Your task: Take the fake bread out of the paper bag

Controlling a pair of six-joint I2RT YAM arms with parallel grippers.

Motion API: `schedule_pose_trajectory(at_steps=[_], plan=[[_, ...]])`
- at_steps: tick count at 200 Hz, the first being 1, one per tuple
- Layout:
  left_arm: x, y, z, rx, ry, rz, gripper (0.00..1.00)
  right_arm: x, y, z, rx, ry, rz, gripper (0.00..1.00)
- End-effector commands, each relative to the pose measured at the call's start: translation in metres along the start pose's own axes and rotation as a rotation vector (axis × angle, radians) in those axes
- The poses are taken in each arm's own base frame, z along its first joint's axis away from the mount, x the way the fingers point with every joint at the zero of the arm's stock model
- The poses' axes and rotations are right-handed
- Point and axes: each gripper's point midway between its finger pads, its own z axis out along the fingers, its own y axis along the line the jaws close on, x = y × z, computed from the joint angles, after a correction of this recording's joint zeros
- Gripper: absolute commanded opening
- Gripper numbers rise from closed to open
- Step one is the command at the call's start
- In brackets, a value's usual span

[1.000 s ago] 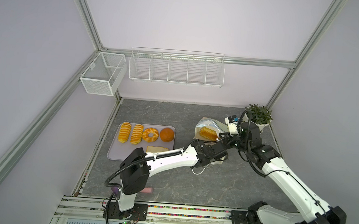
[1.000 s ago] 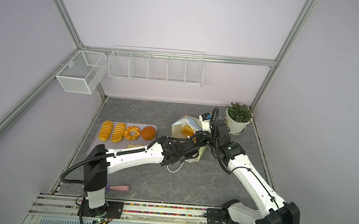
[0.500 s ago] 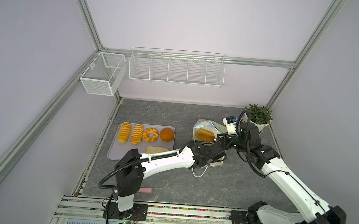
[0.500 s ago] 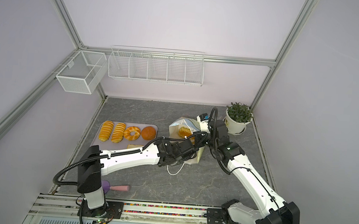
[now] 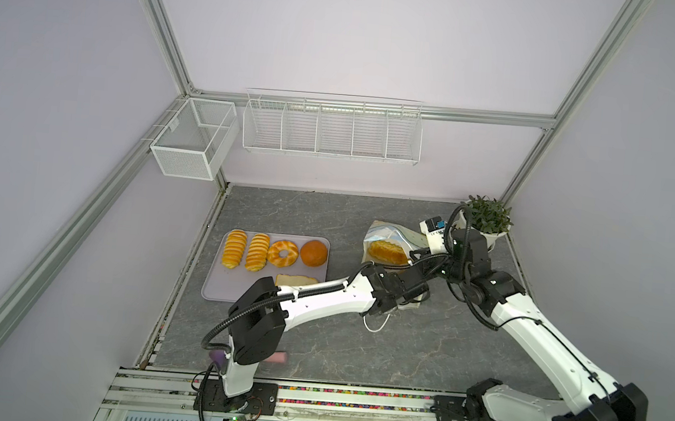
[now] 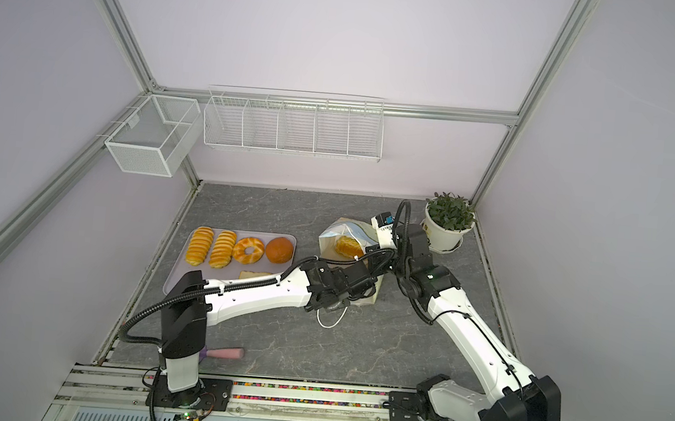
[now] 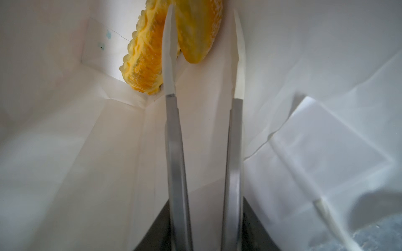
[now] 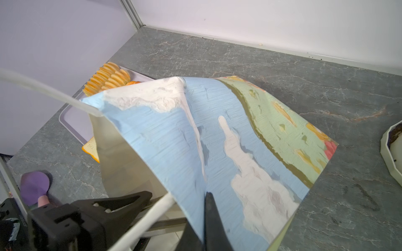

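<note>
Foreground: a purple-and-pink utensil [image 6: 223, 353] lies by the left arm's base, well apart from the work

Left gripper: the left gripper [image 7: 203, 43], fitted with long metal tongs tipped in white, reaches deep into the paper bag [image 5: 388, 234]; its jaws stand partly apart with nothing clamped between them, one white tip crossing in front of the loaf

Just changed: a second ago those tongs were pressed together; they have since spread a modest way while the arm stayed inside the bag, and the bag itself has barely shifted

Last bread: a ridged golden loaf [image 7: 145, 60] sits in a far corner of the bag's white interior, right at the tong tips; whether the smooth yellow lobe beside it is the same piece or a second one, I cannot tell

Right gripper: the right gripper [image 8: 206, 208] is clamped on the bag's printed wall near the mouth, holding it open beside a white cord handle [image 8: 152, 213]

Already out: on the grey tray [image 5: 229, 285], well apart from the bag, lie two ridged loaves [image 5: 234, 248] [image 5: 257, 251], a braided ring [image 5: 283, 252], a round bun [image 5: 313, 253] and a toast slice [image 5: 296, 279]

What it means: the parted jaws look like the set-up for a grab on what remains inside; the job seems mostly done, with the squeeze and lift-out to come

Background: a potted plant [image 5: 486, 216] just behind the right arm, wire baskets [image 5: 330, 127] on the far wall
</note>
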Motion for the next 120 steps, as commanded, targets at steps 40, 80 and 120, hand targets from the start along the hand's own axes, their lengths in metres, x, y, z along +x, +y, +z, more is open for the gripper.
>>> schedule_pose_trajectory(at_steps=[40,80,120], plan=[[-0.01,-0.006,0.035,0.05,0.054,-0.099,0.42,-0.007,0.04,-0.001,-0.175,-0.021,-0.012,0.07],[-0.006,-0.014,0.046,0.117,0.08,-0.113,0.41,-0.005,0.04,0.0,-0.176,-0.018,-0.013,0.07],[-0.006,-0.016,0.048,0.158,0.073,-0.131,0.3,-0.002,0.039,0.001,-0.176,-0.012,-0.02,0.07]])
